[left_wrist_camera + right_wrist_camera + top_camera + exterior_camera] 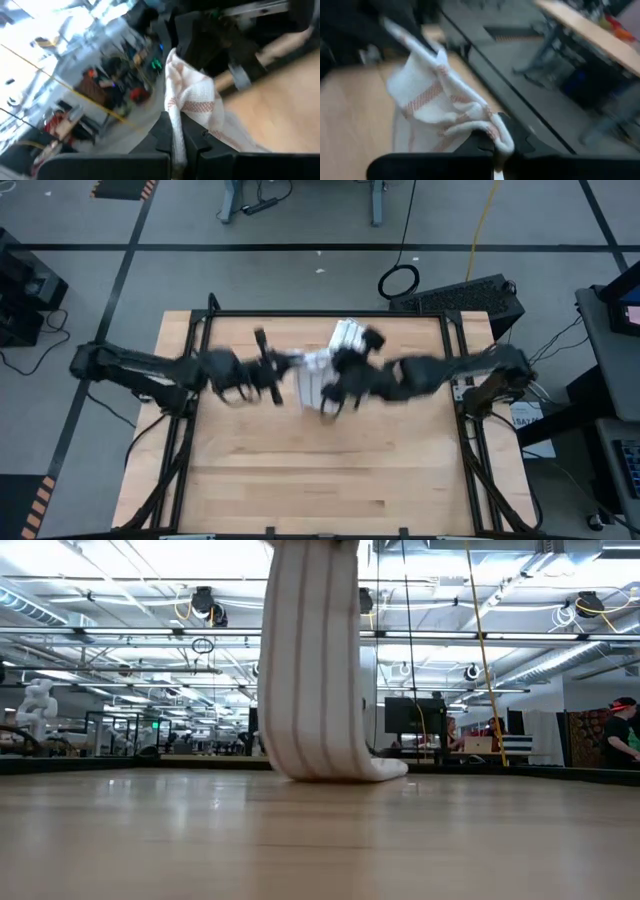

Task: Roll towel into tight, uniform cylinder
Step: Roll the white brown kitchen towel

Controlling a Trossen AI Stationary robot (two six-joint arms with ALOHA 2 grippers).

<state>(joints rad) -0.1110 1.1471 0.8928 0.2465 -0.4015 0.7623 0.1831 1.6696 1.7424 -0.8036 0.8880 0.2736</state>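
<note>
A: Where's the towel (pixel 312 670)?
B: Lifted over the far middle of the table (pixel 300 480). Low view: it hangs as a striped band, bottom fold resting on the wood, top running out of frame.

A: Who has it?
B: Both arms, meeting mid-table in the high view. Left gripper (pixel 283 370) on the towel's left side, right gripper (pixel 335 385) on its right.

A: Fingers?
B: Left wrist view: fingers (pixel 195 142) closed with an edge of cloth pinched between them. Right wrist view: jaws together on a bunched corner, cloth draping away from the tips.

A: Rolled yet?
B: No. Loose, crumpled near the grips.

A: Anything else?
B: Person (pixel 622 730) far off at right in the low view
</note>
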